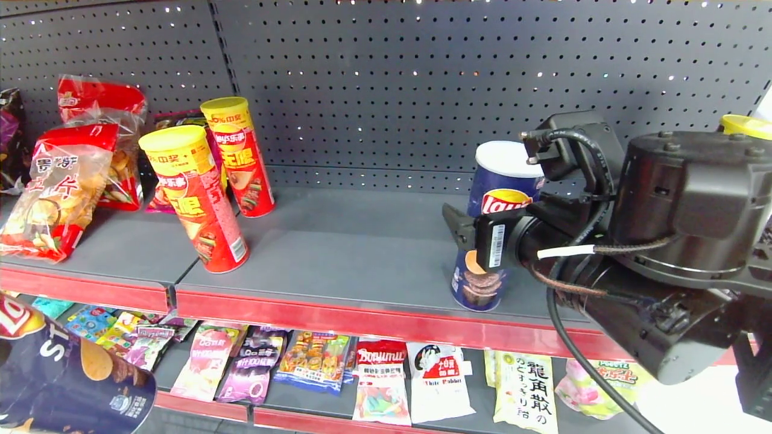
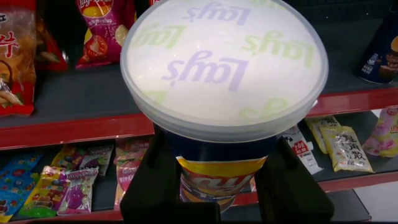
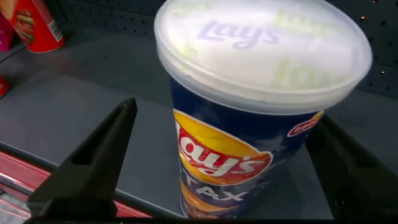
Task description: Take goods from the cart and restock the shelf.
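Note:
A blue chip can [image 1: 503, 181] with a white lid stands upright near the front edge of the grey shelf [image 1: 350, 241]. My right gripper [image 1: 476, 241] is open around it. In the right wrist view the can [image 3: 249, 124] stands between the spread fingers [image 3: 93, 162], with a gap on each side. My left gripper [image 2: 222, 162] is shut on a second blue chip can [image 2: 224, 62], held in front of the shelves. That can shows in the head view's lower left corner [image 1: 66, 374].
Two red chip cans [image 1: 196, 199] [image 1: 238, 157] and snack bags [image 1: 54, 187] fill the shelf's left part. Open shelf lies between them and the blue can. A yellow lid [image 1: 745, 125] sits at the far right. Packets [image 1: 313, 361] line the lower shelf.

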Controlling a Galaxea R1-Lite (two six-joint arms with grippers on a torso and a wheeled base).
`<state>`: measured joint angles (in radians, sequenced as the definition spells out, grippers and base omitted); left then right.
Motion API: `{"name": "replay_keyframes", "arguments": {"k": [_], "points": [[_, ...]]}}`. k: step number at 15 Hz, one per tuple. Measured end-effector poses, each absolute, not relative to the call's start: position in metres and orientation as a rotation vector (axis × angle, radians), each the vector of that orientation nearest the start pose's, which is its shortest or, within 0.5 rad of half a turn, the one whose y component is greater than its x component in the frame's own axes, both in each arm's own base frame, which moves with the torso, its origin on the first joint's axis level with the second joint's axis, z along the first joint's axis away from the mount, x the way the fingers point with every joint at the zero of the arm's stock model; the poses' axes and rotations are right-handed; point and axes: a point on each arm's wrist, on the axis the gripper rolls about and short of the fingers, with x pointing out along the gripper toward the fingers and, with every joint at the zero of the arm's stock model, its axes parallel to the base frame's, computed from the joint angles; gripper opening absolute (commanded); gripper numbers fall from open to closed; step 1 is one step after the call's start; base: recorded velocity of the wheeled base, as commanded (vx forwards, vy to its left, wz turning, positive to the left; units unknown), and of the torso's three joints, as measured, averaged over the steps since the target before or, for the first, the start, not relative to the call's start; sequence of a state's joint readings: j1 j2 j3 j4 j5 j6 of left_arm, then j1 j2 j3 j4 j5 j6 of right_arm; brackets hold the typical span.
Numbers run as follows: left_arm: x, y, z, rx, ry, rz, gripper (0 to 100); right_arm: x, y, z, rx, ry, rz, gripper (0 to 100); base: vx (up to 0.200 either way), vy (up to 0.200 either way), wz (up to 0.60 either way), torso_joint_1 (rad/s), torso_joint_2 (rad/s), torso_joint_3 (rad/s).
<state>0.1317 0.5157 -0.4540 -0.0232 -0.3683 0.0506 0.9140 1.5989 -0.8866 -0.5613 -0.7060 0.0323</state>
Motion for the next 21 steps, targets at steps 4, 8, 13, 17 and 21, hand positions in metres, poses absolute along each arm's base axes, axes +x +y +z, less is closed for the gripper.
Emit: {"name": "replay_keyframes", "arguments": {"k": [4,8,13,17,21], "points": [[0.021,-0.005,0.209,0.040,0.034,-0.238,0,0.177,0.212,0.229,-0.076,0.105,0.216,100,0.000,0.000,0.00,0.000,0.00,0.000],[0.022,-0.005,0.208,0.038,0.041,-0.243,0,0.155,0.200,0.226,-0.086,0.106,0.253,100,0.000,0.000,0.00,0.000,0.00,0.000],[0.023,-0.005,0.208,0.036,0.047,-0.244,0,0.127,0.178,0.226,-0.103,0.092,0.316,100,0.000,0.000,0.00,0.000,0.00,0.000],[0.023,-0.005,0.207,0.036,0.050,-0.246,0,0.116,0.140,0.219,-0.183,0.071,0.444,100,0.000,0.000,0.00,0.000,0.00,0.000],[0.024,-0.005,0.208,0.036,0.053,-0.248,0,0.107,0.078,0.200,-0.240,0.081,0.540,100,0.000,0.000,0.00,0.000,0.00,0.000]]}}
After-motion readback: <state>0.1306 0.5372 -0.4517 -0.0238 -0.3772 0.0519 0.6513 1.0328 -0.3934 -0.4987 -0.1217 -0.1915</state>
